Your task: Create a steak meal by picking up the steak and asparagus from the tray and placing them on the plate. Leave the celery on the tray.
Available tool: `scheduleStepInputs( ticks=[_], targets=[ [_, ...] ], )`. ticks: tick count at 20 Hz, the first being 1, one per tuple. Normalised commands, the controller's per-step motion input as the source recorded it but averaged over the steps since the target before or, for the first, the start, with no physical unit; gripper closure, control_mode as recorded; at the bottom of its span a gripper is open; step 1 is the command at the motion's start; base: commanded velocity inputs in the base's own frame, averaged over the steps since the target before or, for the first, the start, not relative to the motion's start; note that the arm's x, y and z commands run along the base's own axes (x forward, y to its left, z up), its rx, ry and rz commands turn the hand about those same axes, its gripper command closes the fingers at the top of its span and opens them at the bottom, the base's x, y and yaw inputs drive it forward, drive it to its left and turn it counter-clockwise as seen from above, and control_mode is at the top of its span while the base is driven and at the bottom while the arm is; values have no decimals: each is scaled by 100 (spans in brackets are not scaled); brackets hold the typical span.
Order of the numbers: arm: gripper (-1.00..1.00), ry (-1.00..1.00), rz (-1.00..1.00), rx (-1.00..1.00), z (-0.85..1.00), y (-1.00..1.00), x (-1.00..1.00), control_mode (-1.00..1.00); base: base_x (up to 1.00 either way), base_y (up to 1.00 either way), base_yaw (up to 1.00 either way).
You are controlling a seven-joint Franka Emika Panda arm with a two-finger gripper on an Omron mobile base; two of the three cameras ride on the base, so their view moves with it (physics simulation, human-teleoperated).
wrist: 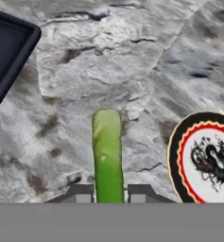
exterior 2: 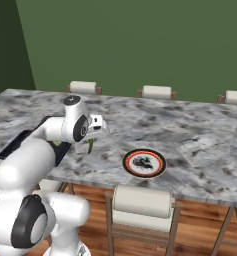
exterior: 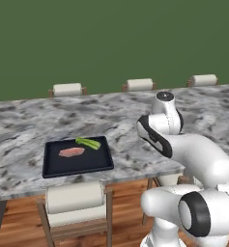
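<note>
The end effector (wrist: 107, 194), at the hand view's bottom centre, is clenched on a thin green asparagus stalk (wrist: 107, 153), held above the grey marbled bench (wrist: 108, 61). The round orange-rimmed plate (wrist: 205, 160) lies at that frame's lower right. In the left base view's lower left, the flat black tray (exterior: 77, 157) holds the pink mottled steak (exterior: 71, 152) and light green celery (exterior: 88, 143).

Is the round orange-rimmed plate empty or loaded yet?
Empty: the round orange-rimmed plate shows only its own pattern; the steak lies on the black tray.
</note>
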Motion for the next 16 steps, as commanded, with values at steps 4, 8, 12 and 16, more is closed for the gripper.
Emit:
scheduleStepInputs(
  ticks=[4,8,12,16],
  targets=[
    [100,7,-13,-7,0,-100,0,-100,0,0,0],
    [100,5,-11,-2,0,-100,0,-100,0,0,0],
    [100,1,-6,0,-10,-100,0,-100,0,0,0],
    [100,0,-1,2,-31,-76,0,-100,0,0,0]
  ],
)
